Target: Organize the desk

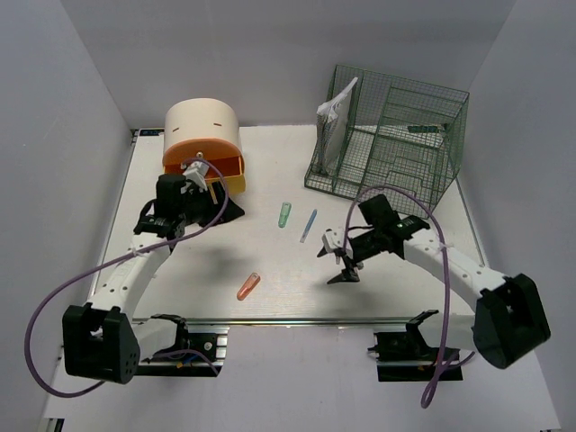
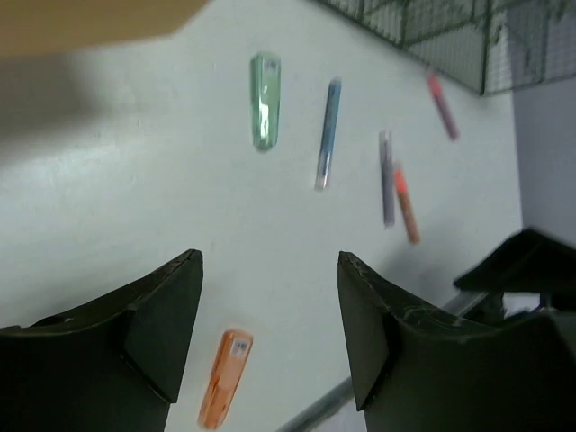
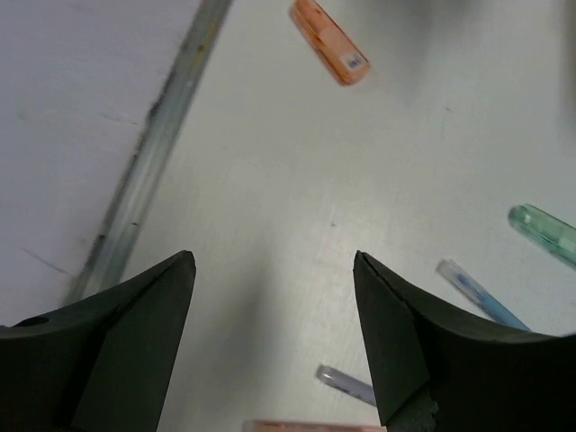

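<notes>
The desk (image 1: pixel 270 171) is a white tabletop with a metal rail (image 1: pixel 297 319) along its front. A green highlighter (image 1: pixel 284 214), a blue pen (image 1: pixel 309 225) and an orange highlighter (image 1: pixel 248 286) lie loose on it. My left gripper (image 1: pixel 229 209) is open and empty in front of the drawer box; its wrist view (image 2: pixel 270 261) shows the green highlighter (image 2: pixel 265 99), blue pen (image 2: pixel 328 133), a grey pen (image 2: pixel 386 178), an orange pen (image 2: pixel 406 203) and a red pen (image 2: pixel 441 105). My right gripper (image 1: pixel 333 265) is open and empty, low over mid-desk (image 3: pixel 274 261), with the grey pen (image 3: pixel 346 385) just behind its fingertips.
A cream-and-orange round drawer box (image 1: pixel 202 135) stands at the back left. A green wire rack (image 1: pixel 387 139) holding papers stands at the back right. The orange highlighter (image 3: pixel 329 41) lies near the front rail (image 3: pixel 153 153). White walls close in the left, back and right.
</notes>
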You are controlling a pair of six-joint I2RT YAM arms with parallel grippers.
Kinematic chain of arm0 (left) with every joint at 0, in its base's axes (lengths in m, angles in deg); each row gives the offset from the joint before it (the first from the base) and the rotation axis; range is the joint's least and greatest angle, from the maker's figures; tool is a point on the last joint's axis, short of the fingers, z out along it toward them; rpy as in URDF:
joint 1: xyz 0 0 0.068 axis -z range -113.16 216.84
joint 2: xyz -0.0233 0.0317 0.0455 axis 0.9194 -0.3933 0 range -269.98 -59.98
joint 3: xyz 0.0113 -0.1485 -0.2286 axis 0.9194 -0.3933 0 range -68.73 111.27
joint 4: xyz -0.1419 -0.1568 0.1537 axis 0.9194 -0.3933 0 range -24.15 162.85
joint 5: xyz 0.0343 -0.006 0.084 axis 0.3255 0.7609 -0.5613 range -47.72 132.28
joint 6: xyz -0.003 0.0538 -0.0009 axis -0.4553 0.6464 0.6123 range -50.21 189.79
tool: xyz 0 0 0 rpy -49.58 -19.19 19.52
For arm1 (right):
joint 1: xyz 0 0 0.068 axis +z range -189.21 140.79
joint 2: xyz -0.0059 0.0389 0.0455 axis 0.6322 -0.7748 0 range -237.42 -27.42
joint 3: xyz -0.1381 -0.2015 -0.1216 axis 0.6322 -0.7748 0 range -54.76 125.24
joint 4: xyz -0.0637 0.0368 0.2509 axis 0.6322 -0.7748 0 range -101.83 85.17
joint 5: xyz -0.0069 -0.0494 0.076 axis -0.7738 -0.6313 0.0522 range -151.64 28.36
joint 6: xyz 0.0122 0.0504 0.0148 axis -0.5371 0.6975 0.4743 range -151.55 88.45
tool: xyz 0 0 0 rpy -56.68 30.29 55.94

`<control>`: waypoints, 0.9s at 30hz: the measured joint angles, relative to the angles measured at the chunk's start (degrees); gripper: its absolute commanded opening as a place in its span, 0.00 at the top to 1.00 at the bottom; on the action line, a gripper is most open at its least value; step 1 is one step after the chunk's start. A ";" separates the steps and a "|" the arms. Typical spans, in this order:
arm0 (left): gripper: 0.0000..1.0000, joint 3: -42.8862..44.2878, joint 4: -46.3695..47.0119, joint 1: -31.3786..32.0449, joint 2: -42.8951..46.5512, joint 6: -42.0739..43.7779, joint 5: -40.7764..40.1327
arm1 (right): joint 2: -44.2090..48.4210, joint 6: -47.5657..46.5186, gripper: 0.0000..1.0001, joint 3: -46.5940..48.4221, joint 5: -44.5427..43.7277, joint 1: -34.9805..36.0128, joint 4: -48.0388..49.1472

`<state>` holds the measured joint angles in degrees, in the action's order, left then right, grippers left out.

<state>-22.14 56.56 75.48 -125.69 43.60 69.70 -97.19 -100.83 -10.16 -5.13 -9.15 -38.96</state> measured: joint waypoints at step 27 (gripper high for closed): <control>0.27 -6.25 -5.46 3.76 15.91 17.66 -9.27 | -49.66 -28.72 0.42 49.11 -38.10 7.63 -6.08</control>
<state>-28.39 51.09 79.24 -109.78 61.26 60.44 -146.85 -129.55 38.95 -43.23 -1.52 -45.03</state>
